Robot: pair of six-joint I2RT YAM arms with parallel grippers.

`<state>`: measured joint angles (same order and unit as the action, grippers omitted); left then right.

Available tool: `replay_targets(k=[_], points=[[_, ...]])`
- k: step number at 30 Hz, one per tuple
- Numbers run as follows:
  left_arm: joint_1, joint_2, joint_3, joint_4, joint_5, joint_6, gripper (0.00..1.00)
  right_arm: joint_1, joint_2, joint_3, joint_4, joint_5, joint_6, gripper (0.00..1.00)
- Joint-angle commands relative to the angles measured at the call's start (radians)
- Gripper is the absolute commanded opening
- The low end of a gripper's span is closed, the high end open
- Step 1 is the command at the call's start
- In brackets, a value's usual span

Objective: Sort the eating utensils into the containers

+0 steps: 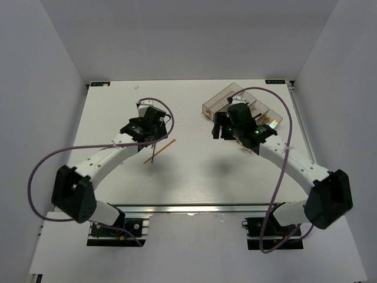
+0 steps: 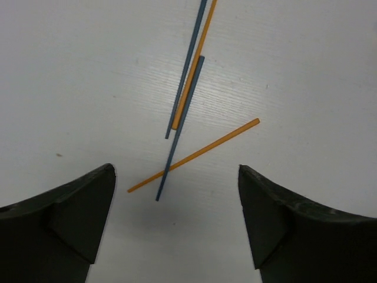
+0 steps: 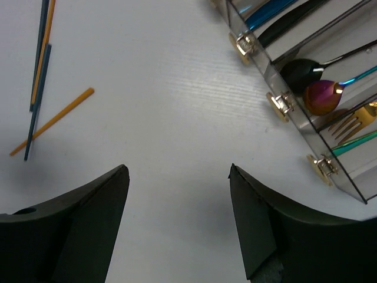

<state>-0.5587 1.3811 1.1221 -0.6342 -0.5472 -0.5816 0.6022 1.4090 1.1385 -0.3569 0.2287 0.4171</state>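
Left gripper (image 2: 177, 230) wide open, empty. Chopsticks (image 2: 187, 94) lie on table (image 2: 88, 71) just ahead between its fingers: three run lengthwise away, one orange lies crosswise. Right gripper (image 3: 178, 224) wide open, empty; bins (image 3: 268, 62) ahead-right, cutlery (image 3: 321, 97) inside.

Orange chopsticks (image 2: 194, 154) cross blue chopsticks (image 2: 163, 180) on white table (image 2: 70, 71); smoky bins (image 1: 218, 100), purple spoon (image 3: 322, 97).

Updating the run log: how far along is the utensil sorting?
Done: a black spoon, a purple spoon, a gold fork and a blue piece lie in the bins. In hand: nothing; the left gripper and right gripper are both open and empty. Remaining: two orange chopsticks and two blue chopsticks loose on the table, under the left gripper.
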Motion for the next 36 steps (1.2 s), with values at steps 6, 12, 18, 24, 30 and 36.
replay_targets(k=[6,12,18,24,30,36], points=[[0.029,0.191,-0.017,0.076,0.095,-0.023,0.70,-0.002,-0.165,-0.193,0.075,-0.199,-0.035,0.72],[0.094,0.225,-0.079,0.148,0.167,0.002,0.59,-0.001,-0.197,-0.258,0.101,-0.275,-0.041,0.72],[0.103,0.286,-0.077,0.172,0.194,0.019,0.56,-0.001,-0.183,-0.270,0.125,-0.315,-0.041,0.69],[0.120,0.322,-0.097,0.212,0.202,0.008,0.47,-0.002,-0.170,-0.272,0.130,-0.336,-0.044,0.67],[0.128,0.345,-0.116,0.241,0.230,0.005,0.44,-0.001,-0.174,-0.276,0.121,-0.336,-0.051,0.67],[0.128,0.369,-0.130,0.268,0.250,0.008,0.38,-0.001,-0.173,-0.275,0.124,-0.331,-0.051,0.66]])
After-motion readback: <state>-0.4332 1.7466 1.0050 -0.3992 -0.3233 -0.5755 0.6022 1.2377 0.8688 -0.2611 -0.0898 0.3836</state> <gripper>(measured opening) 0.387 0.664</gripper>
